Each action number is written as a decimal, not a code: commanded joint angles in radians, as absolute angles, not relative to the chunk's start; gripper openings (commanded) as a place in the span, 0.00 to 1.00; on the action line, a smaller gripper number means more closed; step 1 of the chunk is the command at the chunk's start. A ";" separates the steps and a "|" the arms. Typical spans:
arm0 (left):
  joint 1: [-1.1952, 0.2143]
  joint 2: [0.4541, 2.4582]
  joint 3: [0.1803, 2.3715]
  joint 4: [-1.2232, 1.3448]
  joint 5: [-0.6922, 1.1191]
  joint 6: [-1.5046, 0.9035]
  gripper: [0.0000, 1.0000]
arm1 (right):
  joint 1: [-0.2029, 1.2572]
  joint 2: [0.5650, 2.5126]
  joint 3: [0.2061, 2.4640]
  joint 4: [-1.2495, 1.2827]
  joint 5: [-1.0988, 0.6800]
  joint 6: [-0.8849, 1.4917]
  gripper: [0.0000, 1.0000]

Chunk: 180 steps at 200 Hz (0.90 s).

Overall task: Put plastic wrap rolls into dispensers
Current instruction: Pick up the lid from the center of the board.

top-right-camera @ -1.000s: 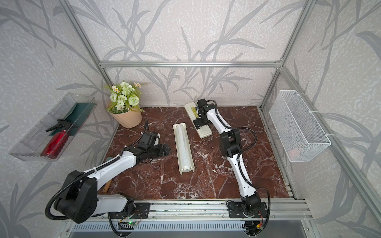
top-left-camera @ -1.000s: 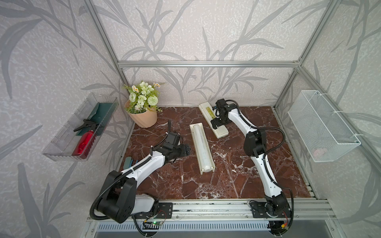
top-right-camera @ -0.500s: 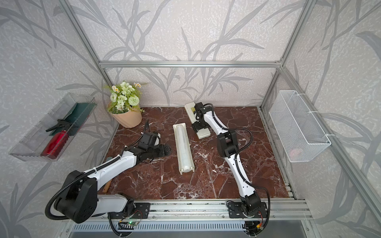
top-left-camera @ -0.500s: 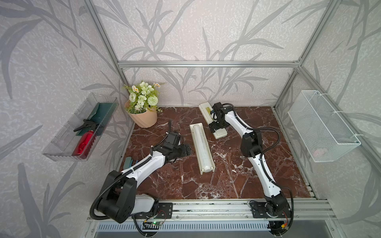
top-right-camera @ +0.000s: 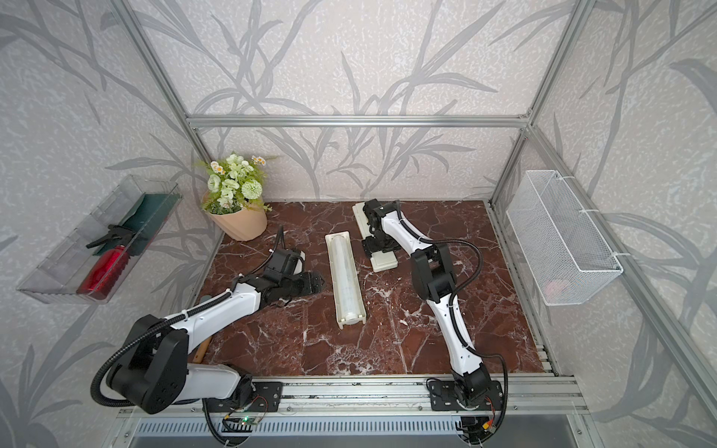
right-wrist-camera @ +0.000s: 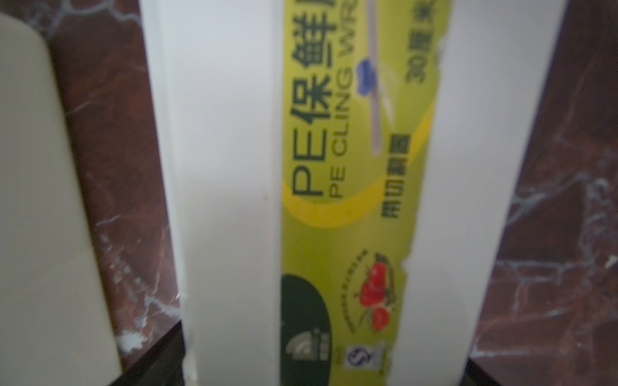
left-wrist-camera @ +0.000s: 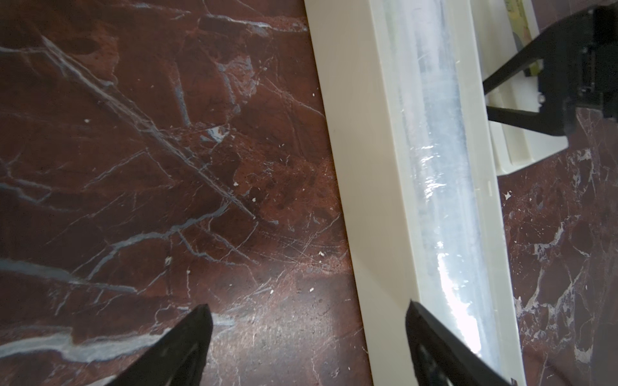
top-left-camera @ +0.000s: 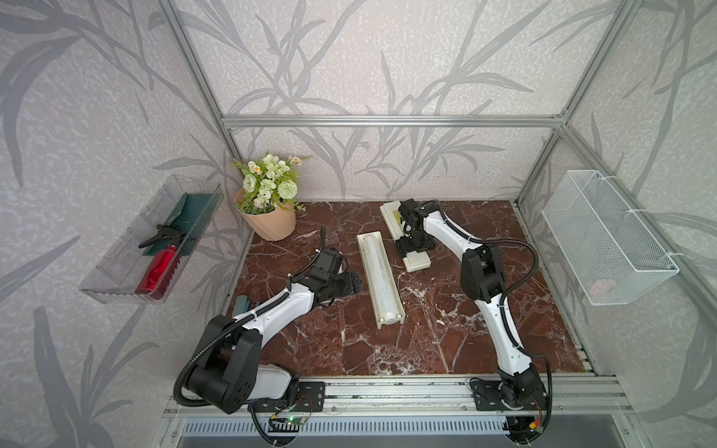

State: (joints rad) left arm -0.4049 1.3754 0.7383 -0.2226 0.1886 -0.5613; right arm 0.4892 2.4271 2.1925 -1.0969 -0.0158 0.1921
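A translucent whitish plastic wrap roll (top-left-camera: 378,271) (top-right-camera: 343,275) (left-wrist-camera: 434,150) lies inside the open cream dispenser tray (top-left-camera: 390,316) (left-wrist-camera: 354,150) at mid-table. The dispenser's separate lid (top-left-camera: 417,262) (top-right-camera: 384,262) (right-wrist-camera: 227,167), with a yellow-green label (right-wrist-camera: 351,234), lies flat behind and to the right of the tray. My right gripper (top-left-camera: 414,245) (top-right-camera: 377,245) is down over the lid, a finger against each long edge. My left gripper (top-left-camera: 351,285) (top-right-camera: 310,281) (left-wrist-camera: 307,314) stands open just left of the tray, holding nothing.
A peach flower pot (top-left-camera: 267,221) stands at the back left corner. A clear wall bin (top-left-camera: 116,271) holds a red spray bottle. A white wire basket (top-left-camera: 609,240) hangs on the right wall. Small tools (top-left-camera: 242,304) lie at the table's left edge.
My right arm has moved toward the front, the lid shifting with it, and its jaws have narrowed onto the lid's edges. The left arm, tray and roll have not moved.
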 commanded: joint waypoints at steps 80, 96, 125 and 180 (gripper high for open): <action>-0.408 1.444 0.789 -0.147 0.208 -0.588 0.90 | 0.596 1.956 1.851 -1.046 -0.016 0.422 0.80; -0.407 1.452 0.791 -0.141 0.212 -0.588 0.90 | 0.617 1.904 1.814 -1.030 -0.018 0.452 0.80; -0.407 1.455 0.794 -0.139 0.213 -0.595 0.90 | 0.662 1.832 1.740 -0.970 -0.049 0.507 0.80; -0.408 1.439 0.788 -0.154 0.203 -0.590 0.90 | 0.783 1.817 1.631 -0.870 -0.007 0.600 0.80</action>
State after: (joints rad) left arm -0.4049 1.4494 0.7662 -0.1455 0.2108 -0.5861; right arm 0.7429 1.8374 1.6752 -0.9443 -0.0265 0.5339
